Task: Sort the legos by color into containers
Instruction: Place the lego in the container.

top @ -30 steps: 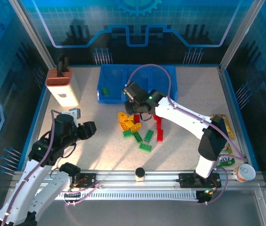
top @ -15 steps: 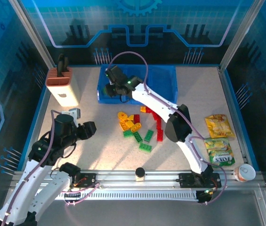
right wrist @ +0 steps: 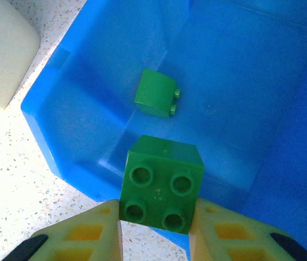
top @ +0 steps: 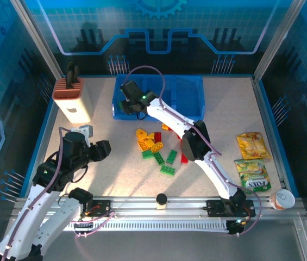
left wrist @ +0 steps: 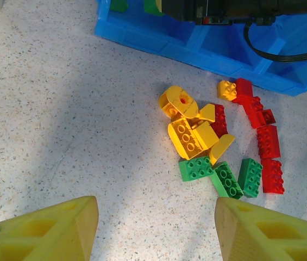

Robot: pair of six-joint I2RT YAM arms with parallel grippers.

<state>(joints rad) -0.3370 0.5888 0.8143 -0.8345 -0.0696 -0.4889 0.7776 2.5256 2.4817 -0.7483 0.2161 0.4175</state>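
My right gripper (right wrist: 156,225) is shut on a green lego (right wrist: 161,185) with four studs, held over the near wall of the left bin of the blue tray (top: 188,100). One small green lego (right wrist: 156,93) lies on that bin's floor. In the top view the right gripper (top: 127,104) hangs over the tray's left end. A pile of yellow (left wrist: 188,133), green (left wrist: 196,168) and red legos (left wrist: 267,142) lies on the table in front of the tray (left wrist: 142,41). My left gripper (left wrist: 156,228) is open, raised at the near left, short of the pile.
A brown-and-white block with black handles (top: 73,98) stands at the far left. Two snack packets (top: 254,145) and a small cup (top: 282,199) lie at the right edge. A black-topped cylinder (top: 161,200) stands on the front rail.
The right arm swung from the pile to the tray's left bin carrying the green lego. The left arm has stayed put.
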